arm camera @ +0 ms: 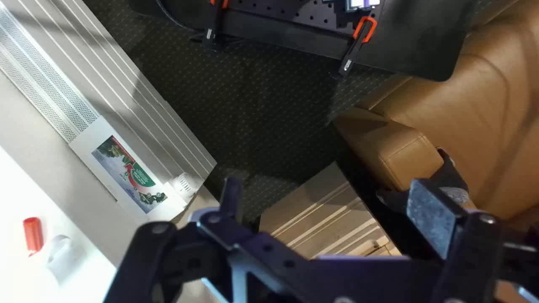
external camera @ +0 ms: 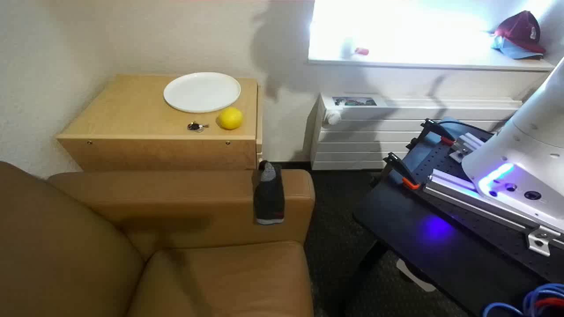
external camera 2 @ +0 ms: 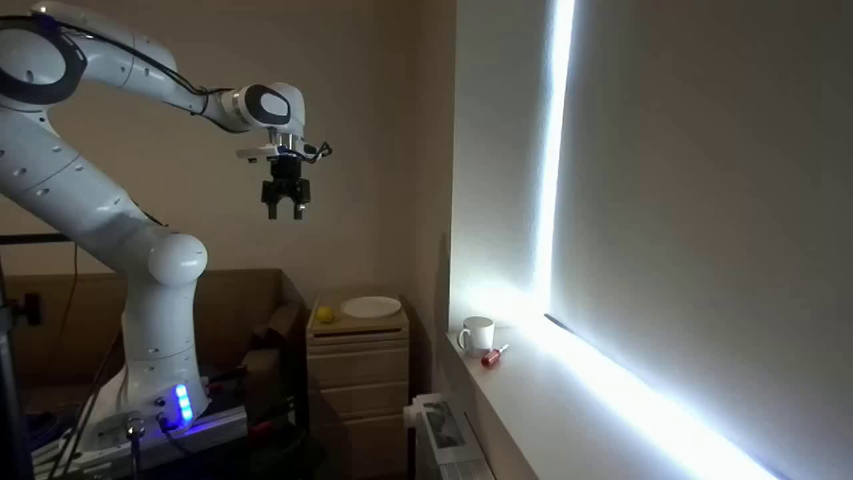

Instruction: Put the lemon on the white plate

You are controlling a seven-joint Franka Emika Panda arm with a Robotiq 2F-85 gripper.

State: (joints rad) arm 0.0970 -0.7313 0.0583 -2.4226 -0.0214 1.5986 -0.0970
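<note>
Wrist view showed the fingers (arm camera: 431, 219) spread well apart from each other, with the dark carpet (arm camera: 252, 126) and a part of the wooden cabinet (arm camera: 324, 210) appearing in the gap between them. In an exterior view, the robot arm (external camera 2: 100, 200) was stretched out, and the fingers hung straight downward, well above the level of the cabinet. In both exterior views the lemon (external camera: 230, 118) rested on the worktop (external camera: 132, 105), which was the top of this same cabinet. It lay just beside the white plate (external camera: 202, 92), and in an exterior view a narrow strip of wood (external camera 2: 337, 316) could be seen between the two. Near the lemon there was also a dark object (external camera: 196, 127), too small to be recognised. Close to the cabinet stood the brown sofa (external camera: 220, 273), and on its armrest (external camera: 185, 189) lay a dark shoe or sock (external camera: 269, 198), I could not tell which. On the windowsill (external camera 2: 553, 413) there were a white mug (external camera 2: 478, 335), standing upright, and, just beside it, a red screwdriver (external camera 2: 492, 358)
</note>
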